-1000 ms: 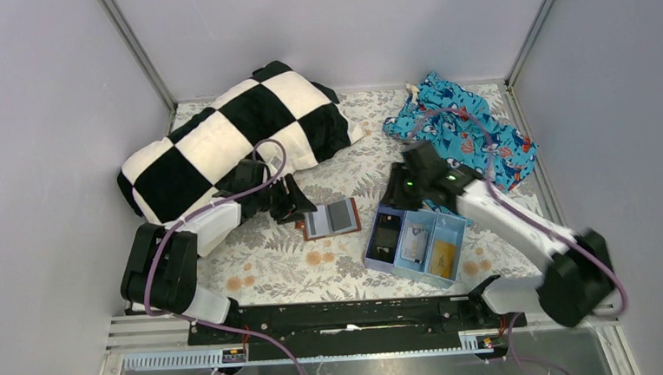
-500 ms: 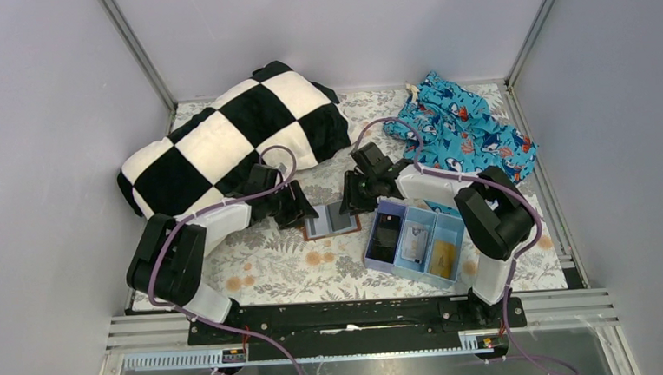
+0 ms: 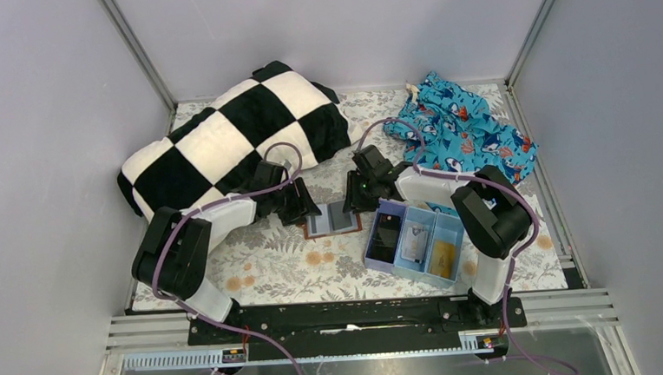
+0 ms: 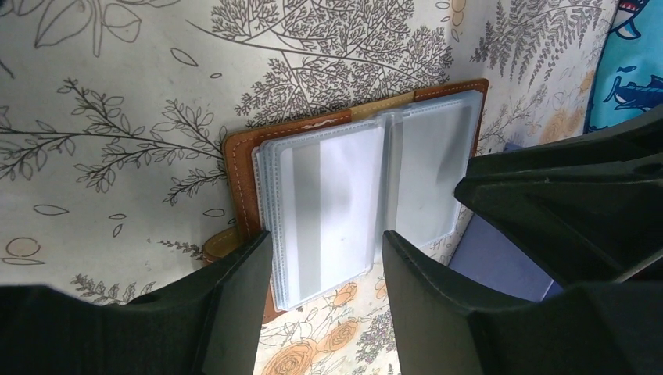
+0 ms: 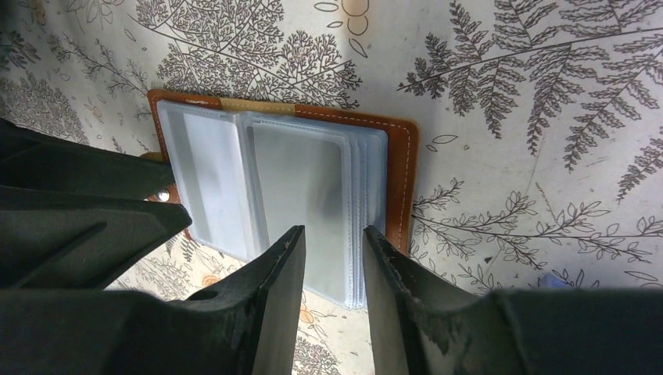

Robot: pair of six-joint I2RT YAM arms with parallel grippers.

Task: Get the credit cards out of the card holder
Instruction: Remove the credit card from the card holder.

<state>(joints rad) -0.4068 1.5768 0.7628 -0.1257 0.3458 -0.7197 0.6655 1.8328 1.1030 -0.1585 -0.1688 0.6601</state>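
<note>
**A:** Where do we see the card holder (image 3: 332, 218)?

**B:** It lies open and flat on the fern-printed bench (image 3: 263, 261), about mid-bench and just left of the light blue tray (image 3: 376, 261). Its brown leather cover faces down and its clear plastic sleeves (image 4: 328, 195) face up.

**A:** And the credit cards?

**B:** We find the pale card (image 3: 414, 242) in the tray's middle compartment and the orange-gold card (image 3: 443, 255) in its right one. A black blocky item (image 3: 389, 233) sits in the left compartment.

**A:** How do our grippers stand?

**B:** The left gripper (image 4: 324, 242) is at the holder's left half, its fingers spread wide with the sleeves showing between them. The right gripper (image 5: 332, 234) is at the right half with only a narrow gap between its fingers. We cannot tell whether either one touches the plastic.

**A:** What else is on the bench?

**B:** A black-and-white checkered pillow (image 3: 238, 132) lies at the far left, and a blue printed cloth (image 3: 464, 131) at the far right.
</note>
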